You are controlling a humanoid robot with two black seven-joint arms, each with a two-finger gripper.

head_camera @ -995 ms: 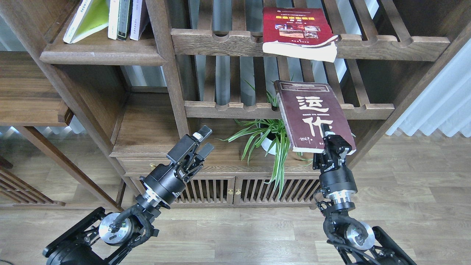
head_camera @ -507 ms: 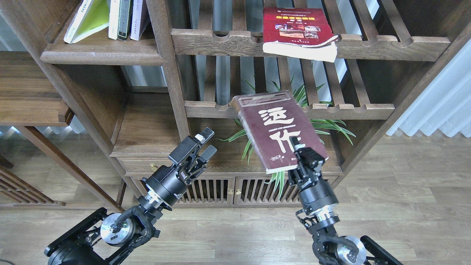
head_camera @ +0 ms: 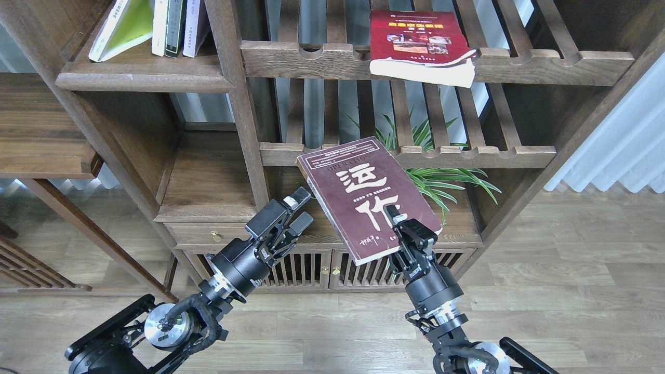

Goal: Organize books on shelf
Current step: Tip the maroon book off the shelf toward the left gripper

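Observation:
My right gripper (head_camera: pixel 401 224) is shut on the lower edge of the dark maroon book (head_camera: pixel 363 195) with big white characters and holds it tilted in the air, in front of the lower slatted rack. My left gripper (head_camera: pixel 301 208) is open and empty, just left of the book's lower left edge. The red book (head_camera: pixel 415 44) with a yellow title lies on the upper slatted rack. The yellow-green book (head_camera: pixel 122 26) leans among several others on the solid dark-brown shelf (head_camera: pixel 140 78) at the upper left.
A potted spider plant (head_camera: pixel 436 171) stands behind the maroon book on the cabinet top (head_camera: pixel 208 176). An upright post (head_camera: pixel 239 98) divides the shelf from the slatted racks (head_camera: pixel 311 57). A low cabinet with slatted doors (head_camera: pixel 306 270) is below.
My right gripper has carried the maroon book to the left, off the lower slatted rack, partly covering the plant. My left gripper has moved slightly right toward it.

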